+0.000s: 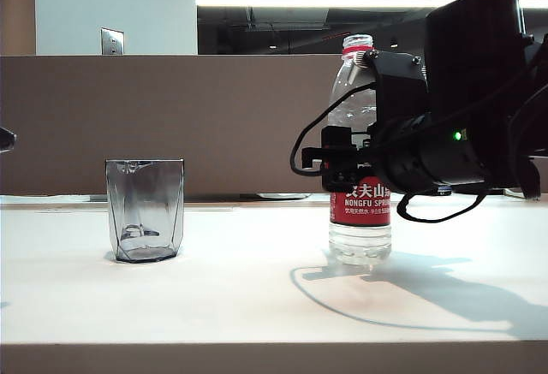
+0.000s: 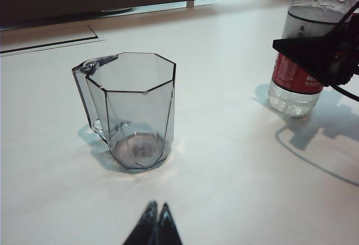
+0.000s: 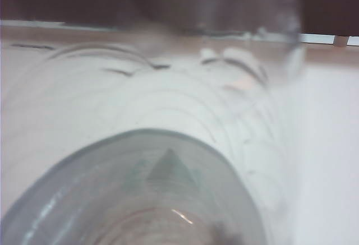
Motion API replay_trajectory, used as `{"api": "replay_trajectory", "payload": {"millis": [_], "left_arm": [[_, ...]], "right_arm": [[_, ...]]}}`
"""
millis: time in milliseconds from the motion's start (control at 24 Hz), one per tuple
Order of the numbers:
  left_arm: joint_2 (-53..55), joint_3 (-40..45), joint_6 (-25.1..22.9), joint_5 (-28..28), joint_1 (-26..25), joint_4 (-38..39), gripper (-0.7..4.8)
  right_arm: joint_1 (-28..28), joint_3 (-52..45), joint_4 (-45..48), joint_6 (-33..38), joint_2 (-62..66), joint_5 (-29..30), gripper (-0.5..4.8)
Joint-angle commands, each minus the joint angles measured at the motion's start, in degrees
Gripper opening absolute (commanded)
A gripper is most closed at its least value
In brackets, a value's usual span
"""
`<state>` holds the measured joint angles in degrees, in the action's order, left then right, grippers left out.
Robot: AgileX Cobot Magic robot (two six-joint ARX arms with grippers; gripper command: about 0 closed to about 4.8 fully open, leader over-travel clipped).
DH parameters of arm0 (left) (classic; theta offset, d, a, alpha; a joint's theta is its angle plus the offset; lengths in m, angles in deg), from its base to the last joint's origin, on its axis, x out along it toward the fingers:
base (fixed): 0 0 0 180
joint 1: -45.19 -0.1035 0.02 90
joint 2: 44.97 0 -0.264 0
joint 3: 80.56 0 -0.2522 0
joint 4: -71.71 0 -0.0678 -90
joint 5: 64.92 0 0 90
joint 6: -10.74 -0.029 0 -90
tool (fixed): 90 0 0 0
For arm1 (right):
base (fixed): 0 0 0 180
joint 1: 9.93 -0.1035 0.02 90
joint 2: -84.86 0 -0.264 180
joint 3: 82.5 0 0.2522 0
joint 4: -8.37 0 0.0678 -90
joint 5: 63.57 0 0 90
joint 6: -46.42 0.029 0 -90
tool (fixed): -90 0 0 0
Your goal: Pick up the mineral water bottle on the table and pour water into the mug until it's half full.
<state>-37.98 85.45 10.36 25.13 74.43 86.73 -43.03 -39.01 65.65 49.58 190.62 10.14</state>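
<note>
The mineral water bottle (image 1: 360, 211) stands upright and uncapped on the white table (image 1: 257, 288), right of centre, with clear water (image 1: 360, 241) showing below its red label. My right gripper (image 1: 340, 162) reaches in from the right and is shut on the bottle at the label's top. Its black finger (image 2: 305, 49) lies across the bottle (image 2: 294, 82), which fills the right wrist view (image 3: 168, 116). The mug (image 1: 145, 210), smoky grey and faceted, stands empty at the left. My left gripper (image 2: 157, 207) hovers shut and empty just short of the mug (image 2: 134, 110).
A brown partition (image 1: 171, 117) runs behind the table. A black cable loop (image 1: 300, 156) hangs from the right arm beside the bottle. The table's brownish front edge (image 1: 257, 357) is close to the camera. Bare tabletop lies between mug and bottle.
</note>
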Motion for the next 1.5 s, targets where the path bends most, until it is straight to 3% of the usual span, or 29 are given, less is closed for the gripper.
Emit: {"api": "replay_trajectory", "payload": {"millis": [42,417,751,1084,1209,1501], "left_arm": [[0.07,-0.17,-0.02,-0.11,0.00,-0.46,-0.05],[-1.73,-0.17,-0.02,-0.11,-0.04,-0.46,-0.05],[-1.77,-0.17,-0.02,-0.11,-0.04,-0.46,-0.05],[-1.77,-0.20,-0.02,-0.11,-0.20,-0.46,-0.05],[-1.73,-0.20,-0.02,-0.17,-0.44,-0.46,-0.05],[-1.70,-0.17,-0.02,-0.22,-6.71,-0.44,-0.05]], "right_arm": [[-0.09,0.15,0.81,-0.07,-0.22,-0.07,2.91],[-0.22,0.50,0.02,-13.86,-2.56,-0.04,2.91],[-0.57,9.25,-14.64,-21.77,-5.51,2.86,2.91],[-2.67,21.92,-35.01,-32.57,-5.20,6.14,2.91],[-3.48,24.37,-38.45,-35.67,-5.20,6.14,2.91],[-4.24,24.74,-41.31,-40.96,-5.20,7.50,2.90]]}}
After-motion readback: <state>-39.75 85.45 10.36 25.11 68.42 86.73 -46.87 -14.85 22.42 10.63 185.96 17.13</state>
